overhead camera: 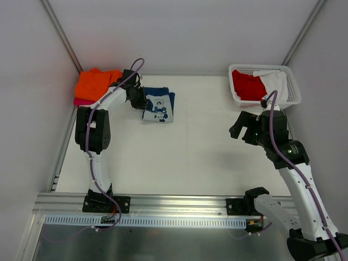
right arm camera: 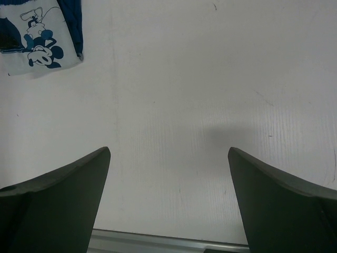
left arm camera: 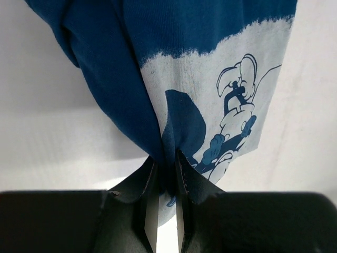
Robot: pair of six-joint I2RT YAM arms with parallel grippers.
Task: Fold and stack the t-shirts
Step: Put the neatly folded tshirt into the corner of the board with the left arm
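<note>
Partly done: folded navy t-shirt (overhead camera: 159,106) pinched in left fingers (left arm camera: 138,195) beside orange pile (overhead camera: 97,82); red shirt (overhead camera: 248,86), white shirt (overhead camera: 276,81) in basket (overhead camera: 294,98) near empty, wide-open right fingers (right arm camera: 63,195).

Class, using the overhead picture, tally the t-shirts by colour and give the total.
orange t-shirt: 1
pink t-shirt: 1
navy t-shirt: 1
red t-shirt: 1
white t-shirt: 1
Total: 5
</note>
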